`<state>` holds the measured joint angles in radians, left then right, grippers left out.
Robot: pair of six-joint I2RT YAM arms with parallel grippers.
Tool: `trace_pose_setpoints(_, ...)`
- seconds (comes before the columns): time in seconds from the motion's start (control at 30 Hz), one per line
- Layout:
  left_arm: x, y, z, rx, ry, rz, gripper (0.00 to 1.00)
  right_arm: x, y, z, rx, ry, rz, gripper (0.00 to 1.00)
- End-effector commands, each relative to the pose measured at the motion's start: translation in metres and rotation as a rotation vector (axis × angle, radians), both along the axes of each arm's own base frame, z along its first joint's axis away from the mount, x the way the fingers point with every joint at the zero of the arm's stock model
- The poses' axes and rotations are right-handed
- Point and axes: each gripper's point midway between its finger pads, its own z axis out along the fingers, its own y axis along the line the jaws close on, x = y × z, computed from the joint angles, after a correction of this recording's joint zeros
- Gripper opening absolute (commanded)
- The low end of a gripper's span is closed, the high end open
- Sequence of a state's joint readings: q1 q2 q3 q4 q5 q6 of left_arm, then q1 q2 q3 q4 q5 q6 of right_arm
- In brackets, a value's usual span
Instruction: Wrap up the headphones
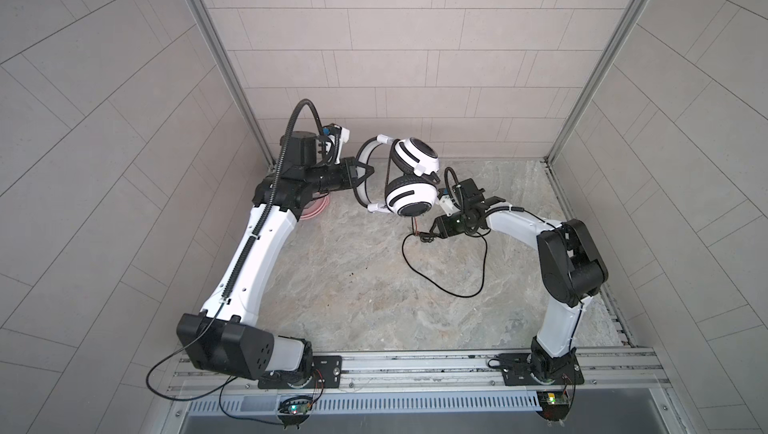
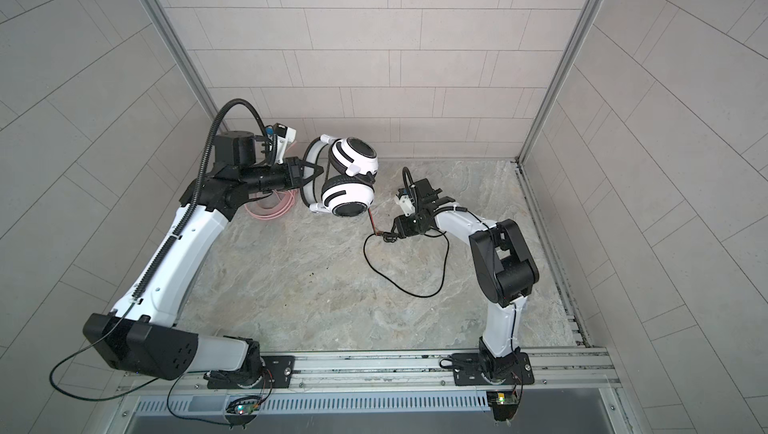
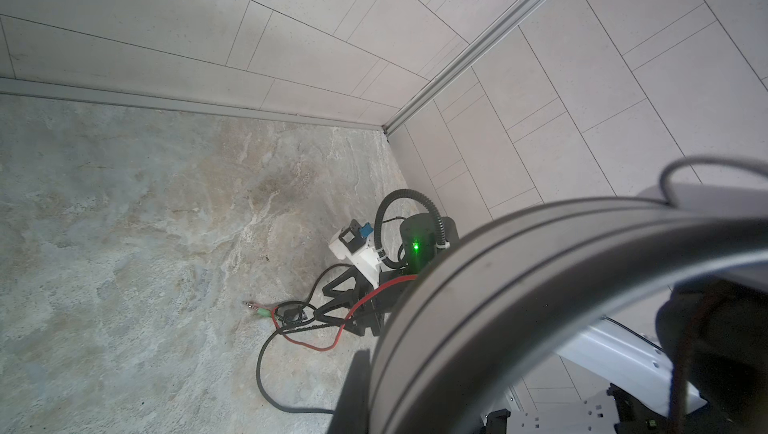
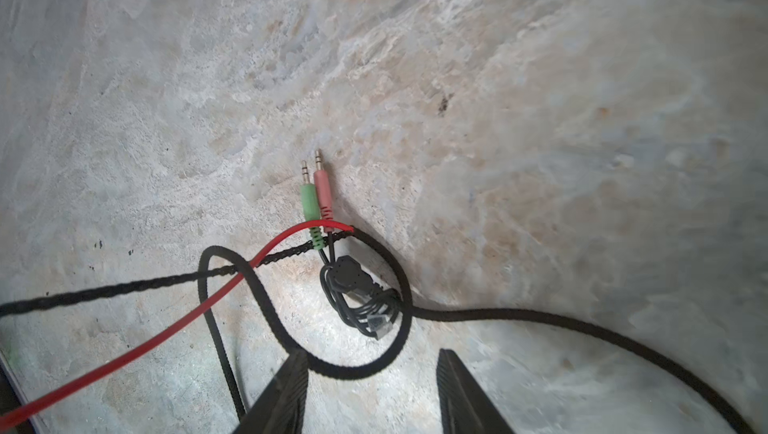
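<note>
The white-and-black headphones hang in the air over the back of the table. My left gripper is shut on their headband, which fills the left wrist view. Their black cable drops to the table and loops there. It ends in a green and a pink plug beside a small coiled bundle. My right gripper stands open low over the table. A loop of the cable lies just ahead of its fingertips. A round pink thing is partly hidden under the left arm.
A thin red wire runs from the lower ear cup across the cable loop. Tiled walls close the table at the back and both sides. The marbled tabletop stretches toward the metal rail at the front.
</note>
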<state>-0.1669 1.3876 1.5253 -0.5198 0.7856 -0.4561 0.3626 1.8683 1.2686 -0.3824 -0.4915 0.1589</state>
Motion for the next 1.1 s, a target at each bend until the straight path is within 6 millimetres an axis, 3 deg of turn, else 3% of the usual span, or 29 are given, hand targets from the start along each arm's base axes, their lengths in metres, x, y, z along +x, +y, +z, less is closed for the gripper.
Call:
trace_pose_setpoints(0.0, -0.005, -0.002, 0.023, -0.055, -0.055, -0.019, 0.00, -0.004, 0.009, -0.007, 0.008, 0.023, 0.057, 0.52)
trace_pose_setpoints(0.17, -0.004, -0.002, 0.021, -0.061, -0.046, -0.014, 0.00, -0.002, 0.019, -0.016, 0.051, 0.068, 0.057, 0.49)
trace_pose_setpoints(0.27, -0.004, -0.001, 0.019, -0.060, -0.042, -0.013, 0.00, -0.011, 0.022, -0.023, 0.035, 0.094, 0.070, 0.46)
trace_pose_setpoints(0.5, -0.001, 0.001, 0.013, -0.059, -0.029, -0.005, 0.00, -0.029, 0.008, -0.044, -0.068, 0.145, 0.062, 0.37)
trace_pose_setpoints(0.63, -0.002, -0.001, 0.014, -0.071, -0.029, -0.012, 0.00, -0.023, 0.010, -0.042, -0.064, 0.148, 0.039, 0.36)
trace_pose_setpoints(0.83, -0.003, 0.002, 0.014, -0.064, -0.035, 0.004, 0.00, -0.007, 0.013, -0.030, -0.050, 0.147, -0.033, 0.43)
trace_pose_setpoints(1.07, -0.006, 0.003, 0.016, -0.072, -0.042, 0.006, 0.00, -0.001, 0.022, -0.031, -0.003, 0.199, -0.089, 0.43)
